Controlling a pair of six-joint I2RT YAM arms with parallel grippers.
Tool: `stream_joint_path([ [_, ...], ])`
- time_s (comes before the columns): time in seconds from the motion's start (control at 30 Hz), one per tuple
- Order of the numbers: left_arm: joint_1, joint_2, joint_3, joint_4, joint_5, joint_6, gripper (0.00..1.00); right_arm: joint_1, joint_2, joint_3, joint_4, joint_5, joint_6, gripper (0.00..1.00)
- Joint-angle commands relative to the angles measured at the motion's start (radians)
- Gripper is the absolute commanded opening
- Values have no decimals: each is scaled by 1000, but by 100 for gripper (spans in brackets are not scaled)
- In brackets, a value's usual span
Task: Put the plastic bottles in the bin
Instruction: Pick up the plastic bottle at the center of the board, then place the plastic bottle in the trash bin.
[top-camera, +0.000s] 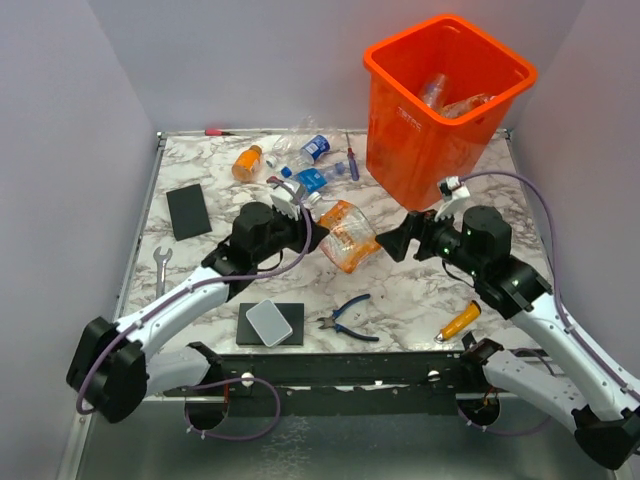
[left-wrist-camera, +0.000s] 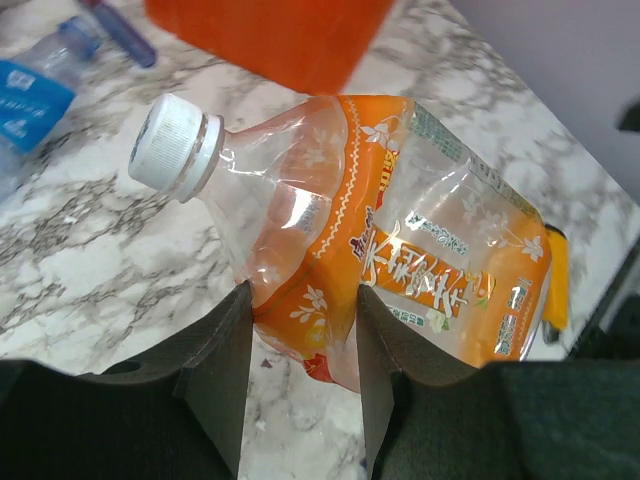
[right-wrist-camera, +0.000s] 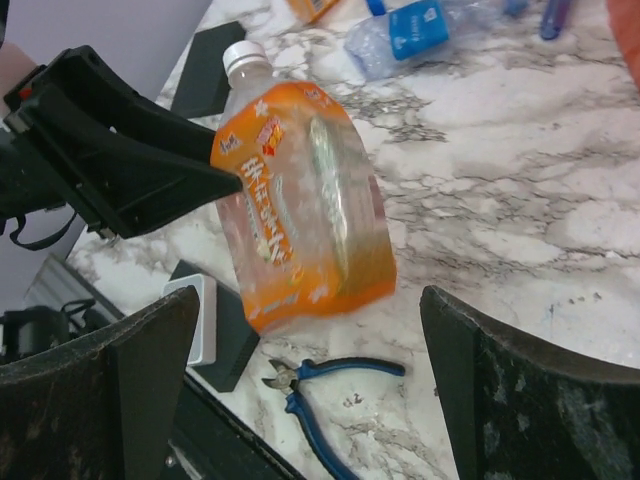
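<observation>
Clearly, the left gripper (left-wrist-camera: 303, 300) is pinching one orange-labelled bottle (left-wrist-camera: 400, 230) above mid-counter, while the right gripper (right-wrist-camera: 310, 300) is gaping wide beside it, touching nothing. At the far right corner, the bin (top-camera: 420, 150) is hiding most of its bottles (top-camera: 452, 100); loose bottles (top-camera: 308, 165) by the far edge are overlapping, perhaps four.

Plain pale grey walls (top-camera: 250, 60) enclose a white marble-patterned table (top-camera: 400, 300) on three sides.
</observation>
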Motion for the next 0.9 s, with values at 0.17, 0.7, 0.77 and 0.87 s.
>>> stream_joint_path([
  [0.17,-42,-207,-130,111,290,203,8,1,124,171,-161,-313,-78,96],
  [0.7,-85,-235,-168,218,380,143,9,1,232,33,22,-440,15,85],
  [0.77,-87,-233,-171,230,383,130,11,1,240,17,77,-493,42,74],
  [0.87,-89,-232,-179,254,376,100,28,1,240,1,139,-540,72,49],
])
